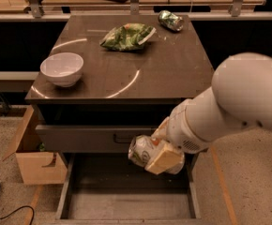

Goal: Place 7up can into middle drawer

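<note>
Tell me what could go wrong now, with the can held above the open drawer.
1. The gripper holds the 7up can close to the closed drawer front; lowering it may knock that front.
2. The can hangs well above the middle drawer floor and looks tilted; released here, it may bounce or roll.
</note>
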